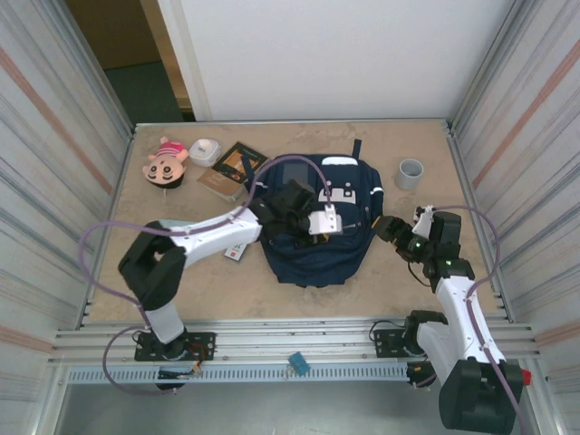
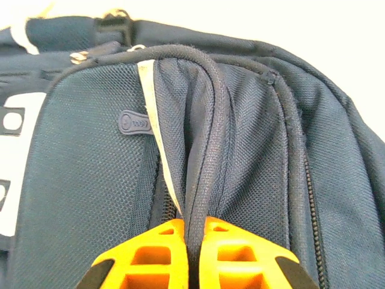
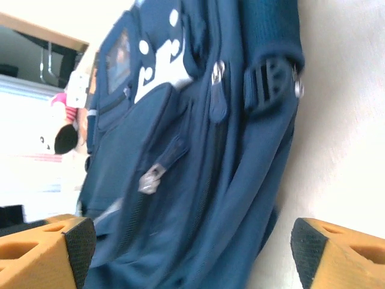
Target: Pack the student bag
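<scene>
The student bag [image 1: 317, 237] lies flat on the tabletop [image 1: 181, 290], with its top handle pointing away from the arm bases and its white buckle tabs facing up.

The left tool [image 1: 322, 220] sits on top of the bag, over its middle. In the left wrist view this tool [image 2: 194, 241] is clenched: its 2 orange fingers [image 2: 150, 253] are pressed together on a raised fold of the bag's [image 2: 90, 180] navy fabric. The fold has a corded edge and runs upward from between the fingers.

The right tool [image 1: 397, 230] is just beside the bag's right edge and apart from it. In the right wrist view this tool [image 3: 192, 250] is released. Its fingers [image 3: 54, 247] stand wide apart and the bag's [image 3: 180, 150] side panel fills the space beyond them. A silver zipper pull [image 3: 150, 178] hangs on that panel.

A doll head [image 1: 168, 163] with a pink bow lies well to the left of the bag. A small white round box [image 1: 205, 149] is nearer the bag. A dark book [image 1: 237, 161] lies just beside the bag's upper left corner. A grey cup [image 1: 410, 173] stands upright near the bag's upper right corner.
</scene>
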{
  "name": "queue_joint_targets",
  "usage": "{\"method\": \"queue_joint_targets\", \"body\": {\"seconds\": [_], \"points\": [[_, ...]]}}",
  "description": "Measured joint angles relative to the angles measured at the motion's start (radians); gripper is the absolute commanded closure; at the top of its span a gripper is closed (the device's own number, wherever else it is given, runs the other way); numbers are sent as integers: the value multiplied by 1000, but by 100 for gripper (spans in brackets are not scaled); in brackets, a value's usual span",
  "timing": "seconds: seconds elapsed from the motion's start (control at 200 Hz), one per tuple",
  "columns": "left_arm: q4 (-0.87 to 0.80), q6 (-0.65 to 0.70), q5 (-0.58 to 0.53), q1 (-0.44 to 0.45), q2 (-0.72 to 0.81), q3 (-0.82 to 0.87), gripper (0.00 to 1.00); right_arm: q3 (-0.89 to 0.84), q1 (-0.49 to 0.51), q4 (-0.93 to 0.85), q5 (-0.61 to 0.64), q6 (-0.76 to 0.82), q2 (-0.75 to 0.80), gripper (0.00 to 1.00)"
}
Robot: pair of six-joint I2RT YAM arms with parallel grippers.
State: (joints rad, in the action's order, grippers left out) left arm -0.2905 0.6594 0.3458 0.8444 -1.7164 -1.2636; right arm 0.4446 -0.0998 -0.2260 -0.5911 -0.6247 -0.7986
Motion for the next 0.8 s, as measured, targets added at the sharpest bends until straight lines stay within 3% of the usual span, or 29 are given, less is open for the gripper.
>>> {"method": "queue_joint_targets", "body": {"seconds": [0.225, 0.411, 0.596, 0.802], "points": [[-112, 0, 237, -169, 121, -80, 100, -17, 0, 130, 8, 164, 51, 30], [-132, -9, 407, -296, 147, -98, 100, -132, 16, 297, 16, 220, 57, 40], [-166, -8, 486, -336, 147, -115, 100, -166, 86, 378, 48, 311, 29, 44], [-194, -4, 529, -347, 147, -134, 100, -111, 115, 440, 51, 389, -126, 44]]}}
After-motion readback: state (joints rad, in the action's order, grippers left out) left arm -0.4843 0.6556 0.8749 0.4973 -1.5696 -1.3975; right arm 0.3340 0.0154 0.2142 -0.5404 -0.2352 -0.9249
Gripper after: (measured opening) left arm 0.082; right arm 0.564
